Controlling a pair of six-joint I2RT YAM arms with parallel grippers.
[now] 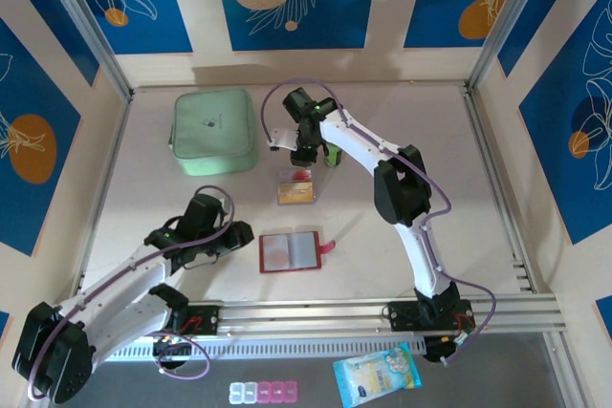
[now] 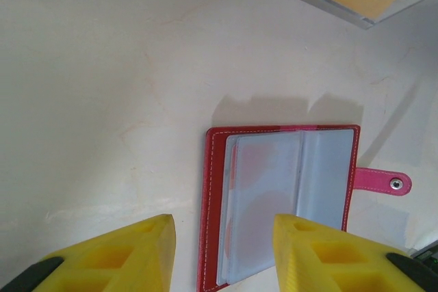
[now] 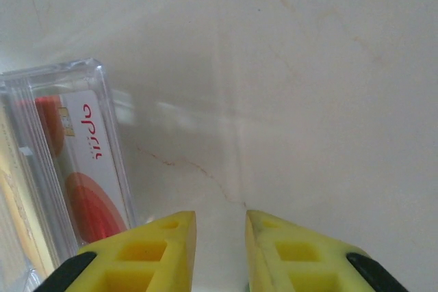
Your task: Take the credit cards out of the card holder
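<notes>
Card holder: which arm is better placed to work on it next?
Left, probably. The left gripper hovers open right beside the open card holder; the right gripper is farther off, by the credit cards in the clear plastic case.

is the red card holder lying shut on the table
No, the card holder lies open, greyish sleeves facing up and snap tab unfastened.

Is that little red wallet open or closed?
Open: the wallet lies spread flat, greyish sleeves facing up, snap tab unfastened.
</notes>
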